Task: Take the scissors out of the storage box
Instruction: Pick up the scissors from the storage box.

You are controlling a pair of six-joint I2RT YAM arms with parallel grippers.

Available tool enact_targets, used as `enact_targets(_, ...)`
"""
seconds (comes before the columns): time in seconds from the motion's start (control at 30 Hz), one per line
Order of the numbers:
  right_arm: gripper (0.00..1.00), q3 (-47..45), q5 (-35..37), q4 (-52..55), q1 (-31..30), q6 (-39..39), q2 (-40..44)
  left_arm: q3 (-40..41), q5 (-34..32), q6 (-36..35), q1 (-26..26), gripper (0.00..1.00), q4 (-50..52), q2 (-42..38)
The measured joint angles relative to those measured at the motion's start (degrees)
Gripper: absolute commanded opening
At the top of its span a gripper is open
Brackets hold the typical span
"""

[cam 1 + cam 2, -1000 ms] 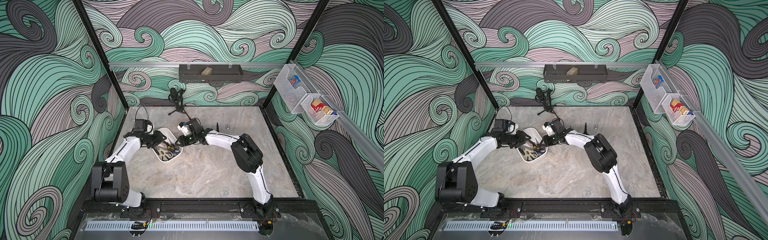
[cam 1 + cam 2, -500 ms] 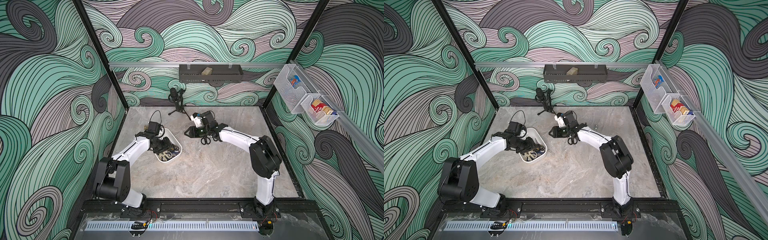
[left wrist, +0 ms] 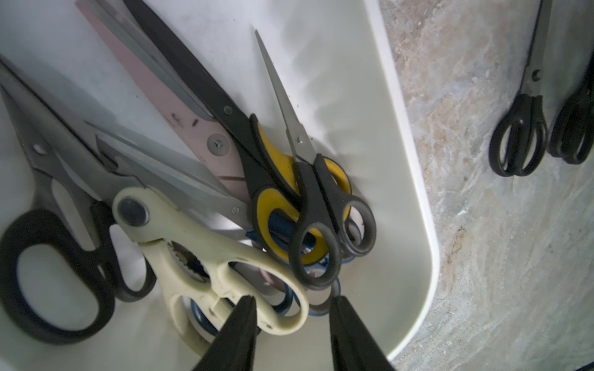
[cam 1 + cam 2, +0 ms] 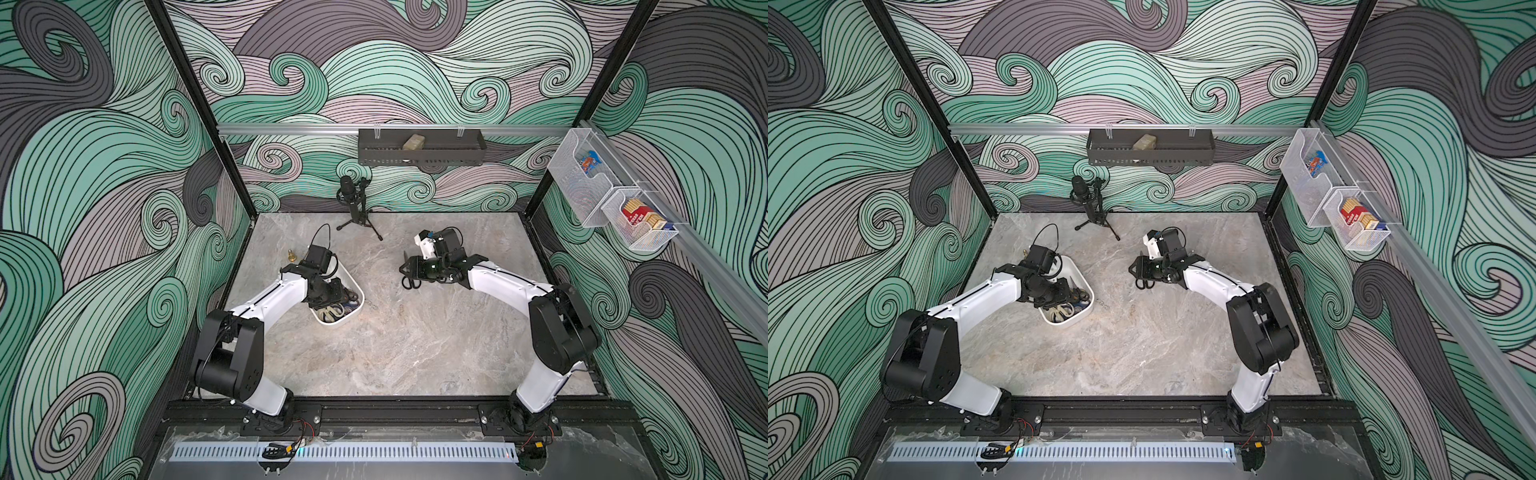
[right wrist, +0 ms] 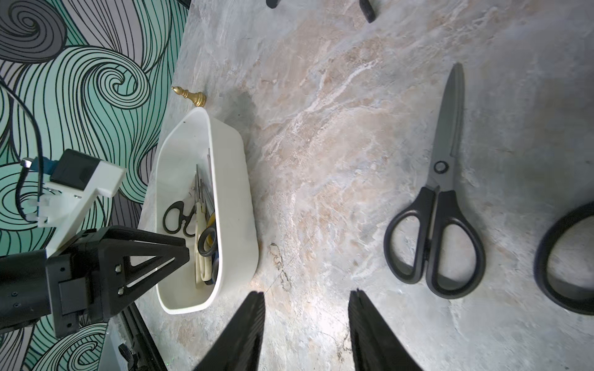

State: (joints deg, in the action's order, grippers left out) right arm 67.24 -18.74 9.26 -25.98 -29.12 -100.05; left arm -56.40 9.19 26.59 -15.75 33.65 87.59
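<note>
The white storage box (image 4: 360, 297) (image 4: 1090, 291) lies left of the table's centre. Several scissors lie in it: a cream pair (image 3: 205, 250), a yellow-black pair (image 3: 273, 180), a small black pair (image 3: 321, 205), a big black pair (image 3: 48, 257), a pale pink pair (image 3: 167, 96), and blue handles (image 3: 289, 298) underneath. My left gripper (image 3: 294, 305) (image 4: 334, 295) is down in the box, open, with the end of the cream handle loop between its fingers. Two black scissors (image 5: 437, 225) (image 5: 565, 263) lie on the table. My right gripper (image 5: 305, 298) (image 4: 403, 270) hovers open beside them and holds nothing.
A microphone on a tripod (image 4: 353, 203) stands at the back. A small brass piece (image 5: 191, 95) sits behind the box, near the left wall. A black wall tray (image 4: 419, 149) hangs on the back wall, and wire-mesh baskets (image 4: 611, 203) on the right wall.
My right gripper has swung from the box out to the right, over the table by the black scissors. My left gripper has gone down into the box and its jaws have narrowed.
</note>
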Motion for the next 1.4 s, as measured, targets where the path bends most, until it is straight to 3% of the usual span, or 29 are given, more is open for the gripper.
enact_targets(0.83,0.46,-4.22,-0.37,-0.04,5.09,3.67,1.51,-4.68,-7.93,0.9,-4.66,0.26,1.68,7.58)
enact_targets(1.13,0.46,-4.22,-1.29,-0.04,5.81,4.57,1.51,-5.79,-9.42,1.05,-4.66,0.31,2.25,9.66)
enact_targets(1.4,0.46,-4.22,-1.46,-0.04,6.51,4.74,1.51,-7.48,-10.08,1.11,-4.7,0.2,2.54,11.23)
